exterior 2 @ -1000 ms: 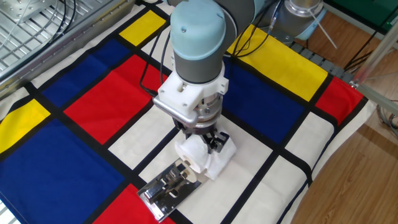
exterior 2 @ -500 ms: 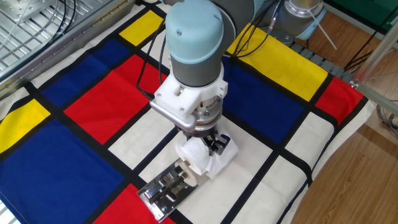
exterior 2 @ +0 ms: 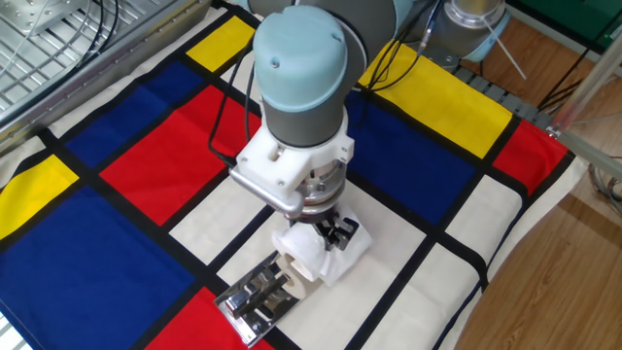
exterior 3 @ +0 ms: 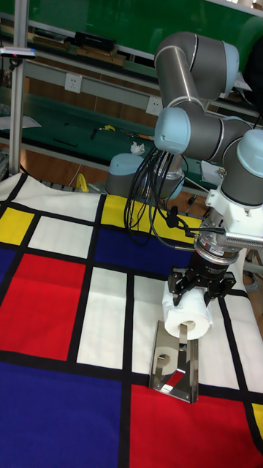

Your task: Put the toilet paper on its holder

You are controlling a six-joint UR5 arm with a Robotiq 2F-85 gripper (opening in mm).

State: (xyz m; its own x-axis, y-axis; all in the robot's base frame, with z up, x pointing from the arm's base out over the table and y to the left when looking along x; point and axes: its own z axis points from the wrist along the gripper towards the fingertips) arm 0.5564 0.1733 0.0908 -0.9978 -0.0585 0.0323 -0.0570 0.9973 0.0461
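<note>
1. Holder [exterior 2: 255, 299] is lying flat well in on the cloth [exterior 2: 146, 156], on the seam between a red panel and a white one; in the tall view the holder [exterior 3: 175, 369] is sitting just below the roll, its slim bar running up toward the roll's core.
2. Roll [exterior 2: 301, 255] is now overlapping the far end of the holder. Over the last second it has been creeping toward the plate: a sliver of holder top was showing in front of it before, and that is getting covered.
3. Roll [exterior 3: 188, 314] is being carried with its hollow core facing the camera and roughly lined up with the bar; whether the bar has entered the core, I can't tell.
4. Gripper [exterior 2: 326, 236] is clamped on the roll from above, jaws pressed into the soft paper on both sides; same in the tall view, gripper [exterior 3: 199, 290].
5. Arm wrist has been shifting left and down with the roll, so the feed onto the bar looks under way, not finished.
6. Judgement: the remaining risk is the core catching on the bar tip and the plate sliding on the cloth.
</note>
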